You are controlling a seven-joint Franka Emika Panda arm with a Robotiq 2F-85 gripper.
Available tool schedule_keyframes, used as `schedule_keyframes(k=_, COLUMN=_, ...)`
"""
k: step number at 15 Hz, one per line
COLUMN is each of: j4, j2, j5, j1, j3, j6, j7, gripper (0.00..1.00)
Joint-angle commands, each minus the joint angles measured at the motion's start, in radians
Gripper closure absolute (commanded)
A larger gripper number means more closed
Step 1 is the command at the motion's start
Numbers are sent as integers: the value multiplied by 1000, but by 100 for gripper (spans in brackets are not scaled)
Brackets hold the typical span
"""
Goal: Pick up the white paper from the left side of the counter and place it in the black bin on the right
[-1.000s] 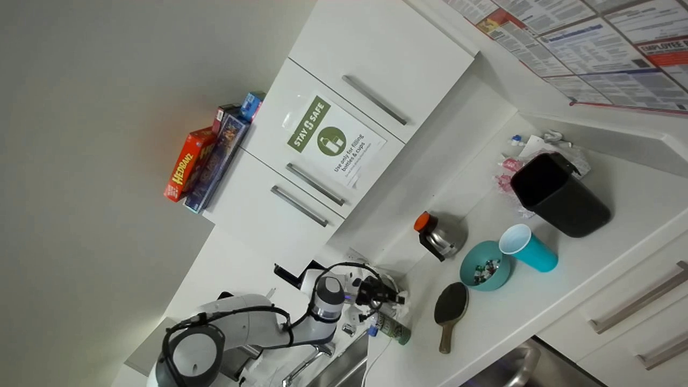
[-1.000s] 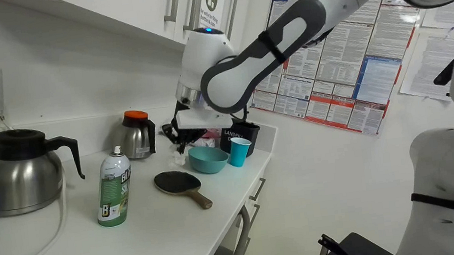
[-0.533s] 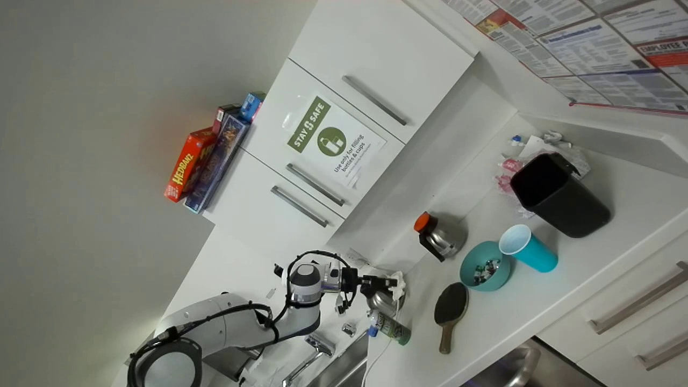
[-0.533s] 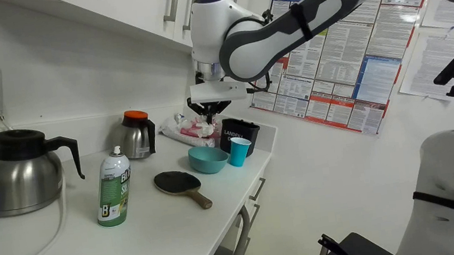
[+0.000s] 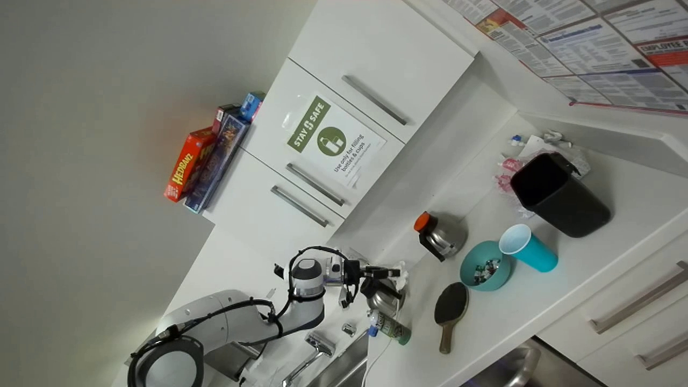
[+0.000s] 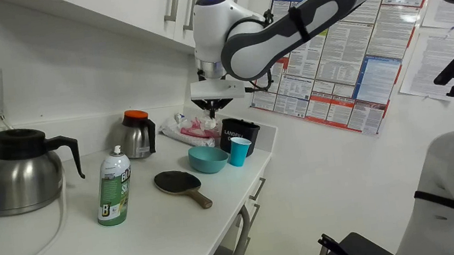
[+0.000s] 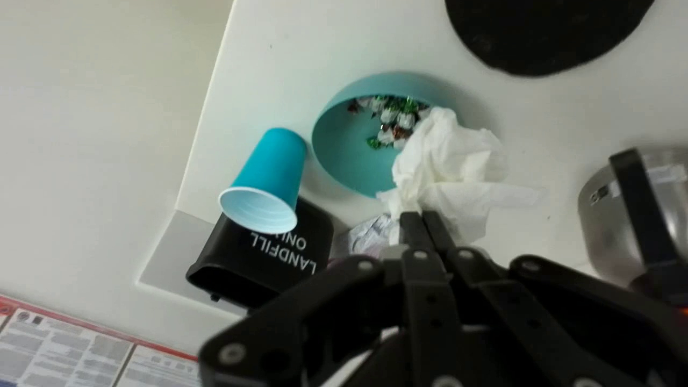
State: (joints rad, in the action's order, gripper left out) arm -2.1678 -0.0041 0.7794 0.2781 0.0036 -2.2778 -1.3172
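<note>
The white paper (image 7: 451,161) is a crumpled scrap, pinched at its near end between the tips of my gripper (image 7: 422,217). The jaws are shut on it, and it hangs above the counter. In the exterior views my gripper (image 5: 396,272) (image 6: 212,113) is raised, with the paper (image 5: 402,277) at its tips. In an exterior view the paper blends with the plastic bag behind it. The black bin (image 5: 575,201) stands upright on the counter. It also shows in an exterior view (image 6: 230,133) and left of my gripper in the wrist view (image 7: 290,252), partly behind the cup.
A teal bowl (image 6: 208,160) of candies and a light blue cup (image 6: 240,152) stand beside the bin. A crumpled plastic bag (image 6: 186,134) lies behind. A carafe (image 6: 134,134), a paddle (image 6: 177,182), a spray can (image 6: 115,189) and a larger carafe (image 6: 20,174) share the counter. Cabinets (image 6: 117,11) hang above.
My gripper has risen with the paper from low over the counter beside the bowl. It was tilted and still is. In the last half second it has moved only slightly.
</note>
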Motion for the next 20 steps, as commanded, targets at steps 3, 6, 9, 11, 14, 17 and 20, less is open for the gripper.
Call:
schedule_keyframes(k=3, j4=216, j2=134, j5=138, j1=-149, j3=-1, j6=-29, j7=-87, gripper=100)
schedule_keyframes(k=6, j4=348, j2=234, j5=182, j1=-190, j3=-24, j6=-25, j7=-88, gripper=100)
schedule_keyframes(k=9, j4=480, j2=342, j5=230, j1=-205, j3=-61, j6=-15, j7=-108, gripper=100)
schedule_keyframes(k=11, j4=558, j2=403, j5=276, j1=-202, j3=-95, j6=7, j7=-171, gripper=100)
schedule_keyframes(k=14, j4=633, j2=469, j5=337, j1=-200, j3=-137, j6=47, j7=-264, gripper=100)
schedule_keyframes(k=17, j4=601, j2=457, j5=353, j1=-217, j3=-126, j6=55, j7=-269, gripper=100)
schedule_keyframes(k=20, j4=605, j2=467, j5=358, j1=-219, j3=-124, j6=63, j7=-278, gripper=98)
